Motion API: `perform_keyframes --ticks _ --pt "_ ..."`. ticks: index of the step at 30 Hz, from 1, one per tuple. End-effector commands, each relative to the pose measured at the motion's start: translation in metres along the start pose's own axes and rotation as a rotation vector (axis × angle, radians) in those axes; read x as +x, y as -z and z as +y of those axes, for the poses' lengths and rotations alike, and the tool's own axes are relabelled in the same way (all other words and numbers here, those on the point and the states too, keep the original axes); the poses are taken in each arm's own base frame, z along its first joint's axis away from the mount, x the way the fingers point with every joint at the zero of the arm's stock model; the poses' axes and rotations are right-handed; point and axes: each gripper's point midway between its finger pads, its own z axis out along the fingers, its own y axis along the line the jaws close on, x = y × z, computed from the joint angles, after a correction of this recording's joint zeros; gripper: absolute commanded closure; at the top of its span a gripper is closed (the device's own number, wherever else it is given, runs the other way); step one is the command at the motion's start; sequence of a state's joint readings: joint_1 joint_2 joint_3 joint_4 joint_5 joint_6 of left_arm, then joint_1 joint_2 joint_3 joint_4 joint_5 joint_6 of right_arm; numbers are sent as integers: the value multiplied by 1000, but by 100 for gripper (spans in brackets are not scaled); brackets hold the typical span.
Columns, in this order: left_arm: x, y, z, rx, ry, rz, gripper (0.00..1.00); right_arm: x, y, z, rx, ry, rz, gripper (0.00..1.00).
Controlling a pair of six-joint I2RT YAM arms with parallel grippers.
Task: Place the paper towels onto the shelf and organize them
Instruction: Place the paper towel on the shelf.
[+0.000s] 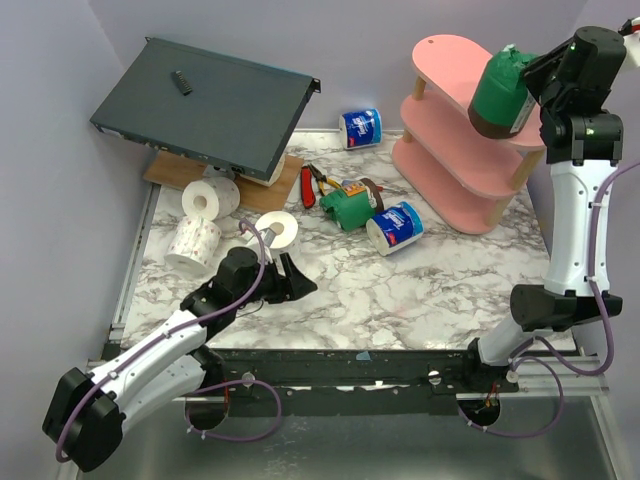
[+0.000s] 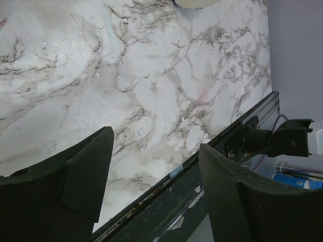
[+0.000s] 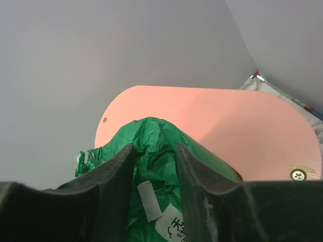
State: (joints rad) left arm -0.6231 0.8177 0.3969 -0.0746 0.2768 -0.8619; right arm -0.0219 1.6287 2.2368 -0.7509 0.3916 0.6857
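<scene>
Green roll [image 1: 503, 95] gripped, right tool [image 3: 154, 147] over shelf [image 1: 450, 55]

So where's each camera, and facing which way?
Top: above and behind the arms, looking down on the table; both arms show.
Left wrist: on the left arm, facing the table's near edge; open left hand shows.
Right wrist: on the right arm, facing the shelf's top board; right hand grips the green roll.
Top and right wrist share shelf and roll.
</scene>
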Motion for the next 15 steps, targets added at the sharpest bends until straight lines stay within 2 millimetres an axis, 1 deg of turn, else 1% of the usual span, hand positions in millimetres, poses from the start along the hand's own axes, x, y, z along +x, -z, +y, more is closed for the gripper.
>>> perform_keyframes --ticks 1,4,8,15 --pt "-11 0 -17 50 -27 -12 30 5 -6 -5 18 6 16 54" --pt "-11 -1 -16 48 -29 -7 30 -4 2 -6 18 6 -5 46" --pt "-11 -2 -20 60 -27 0 30 -15 14 0 -12 -5 -23 29" --pt "-10 2 -25 83 -32 5 30 -31 35 6 -52 -19 -50 15"
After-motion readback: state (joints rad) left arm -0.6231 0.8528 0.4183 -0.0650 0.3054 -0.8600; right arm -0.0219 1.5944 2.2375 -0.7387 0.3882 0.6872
